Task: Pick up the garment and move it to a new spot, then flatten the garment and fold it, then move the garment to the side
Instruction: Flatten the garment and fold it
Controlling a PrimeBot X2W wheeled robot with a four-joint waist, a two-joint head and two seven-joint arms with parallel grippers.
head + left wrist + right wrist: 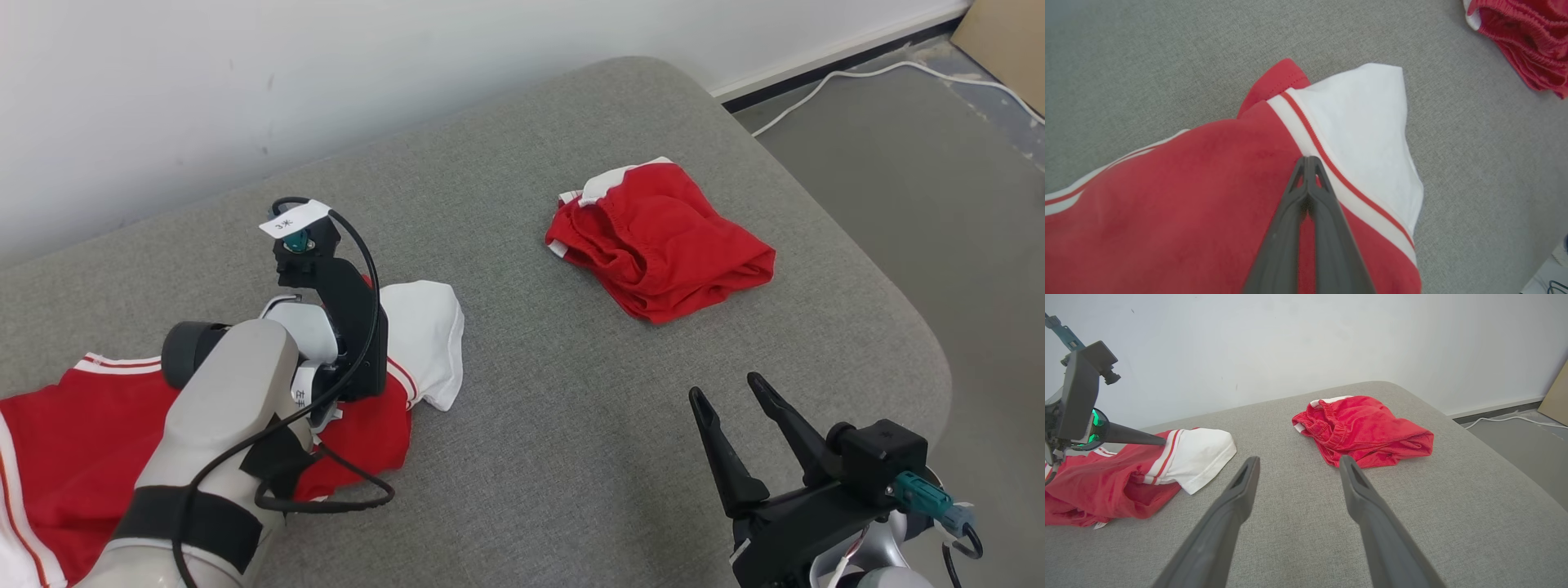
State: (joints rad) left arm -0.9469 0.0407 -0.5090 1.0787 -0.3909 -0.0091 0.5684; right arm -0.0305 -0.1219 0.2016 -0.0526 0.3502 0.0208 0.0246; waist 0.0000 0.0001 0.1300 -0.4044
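A red garment (57, 441) with white stripes and a white sleeve (424, 343) lies crumpled at the left of the grey cushion (563, 441). My left gripper (1308, 160) is shut on the garment's red cloth (1188, 192), right beside the striped seam. In the right wrist view the gripper's tip (1162, 440) holds the fabric (1106, 482) slightly raised. My left wrist (347, 318) hides those fingers in the head view. My right gripper (726, 387) stands open and empty over the cushion's front right, its fingers (1241, 490) spread wide.
A second, mostly red bunched garment (665, 245) with an elastic waistband lies at the cushion's far right (1367, 433). A white wall runs behind. Right of the cushion's rounded edge is grey floor with a white cable (816, 82) and a cardboard piece (1008, 37).
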